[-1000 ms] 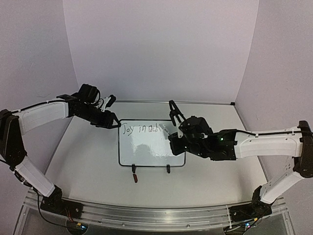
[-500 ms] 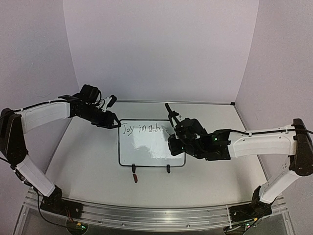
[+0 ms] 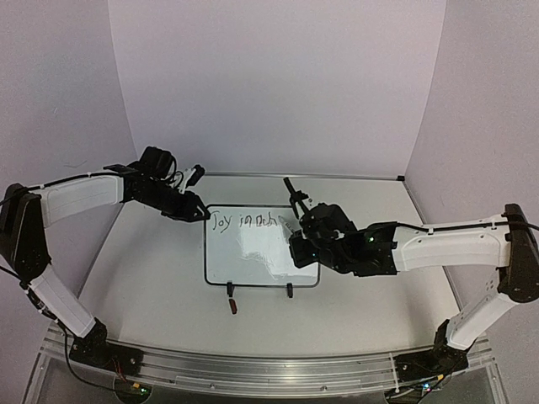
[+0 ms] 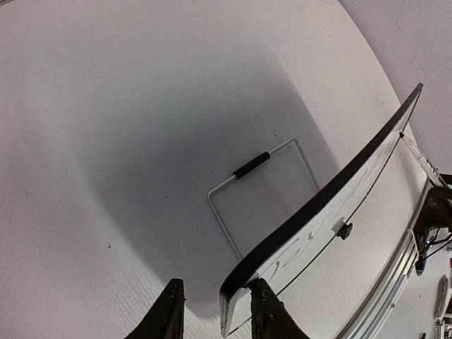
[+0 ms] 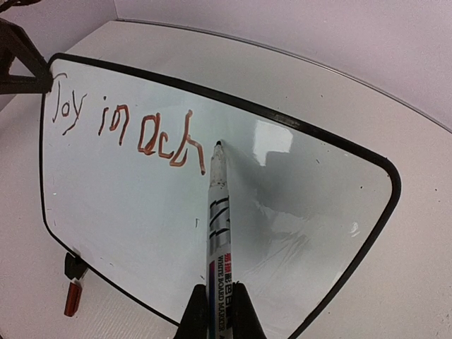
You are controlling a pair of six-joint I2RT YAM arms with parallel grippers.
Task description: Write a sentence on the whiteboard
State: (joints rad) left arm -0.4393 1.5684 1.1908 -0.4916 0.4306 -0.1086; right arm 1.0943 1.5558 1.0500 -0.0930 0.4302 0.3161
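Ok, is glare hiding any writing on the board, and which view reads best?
Top external: glare on the whiteboard sits below the small writing. Right wrist: writing sharp, reflections lie right of the marker tip. Left wrist: board seen obliquely, barely legible.

White links [image 3: 76, 195], black joints [image 3: 18, 240] and fingers [image 4: 168, 321]

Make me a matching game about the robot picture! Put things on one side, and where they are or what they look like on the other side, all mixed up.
Things:
1. left gripper
2. right gripper
3. marker
4. writing

Matches:
A. reddish letters along the top of the whiteboard
B. white barrel, tip just past the last letter
C. one finger on each side of the whiteboard's corner
D. shut on the marker

Pairs: 1-C, 2-D, 3-B, 4-A
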